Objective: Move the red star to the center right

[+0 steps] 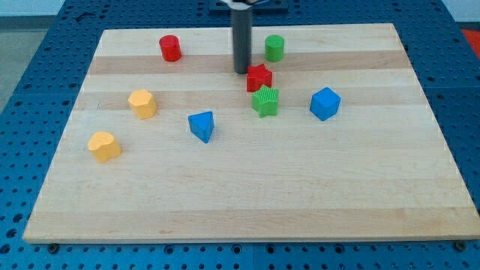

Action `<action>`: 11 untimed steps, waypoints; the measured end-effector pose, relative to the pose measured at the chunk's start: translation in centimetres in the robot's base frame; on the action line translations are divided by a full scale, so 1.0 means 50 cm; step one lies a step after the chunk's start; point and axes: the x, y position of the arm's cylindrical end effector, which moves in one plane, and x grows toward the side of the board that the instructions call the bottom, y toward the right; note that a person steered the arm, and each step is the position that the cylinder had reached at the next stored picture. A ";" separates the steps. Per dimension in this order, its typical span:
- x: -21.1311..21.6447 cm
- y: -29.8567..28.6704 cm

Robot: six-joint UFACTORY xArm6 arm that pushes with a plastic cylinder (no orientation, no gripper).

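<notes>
The red star (259,77) lies on the wooden board (247,187) near the view's top, a little right of the middle. A green star (265,101) touches it just below. My tip (241,71) stands right beside the red star on its left, close to touching it.
A green cylinder (274,48) sits above and right of the red star. A blue cube (325,103) lies to the right. A blue triangular block (202,126), a red cylinder (170,48) and two yellow blocks (142,103) (104,146) lie to the left.
</notes>
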 end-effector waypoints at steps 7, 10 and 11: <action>0.068 0.220; 0.068 0.341; 0.068 0.217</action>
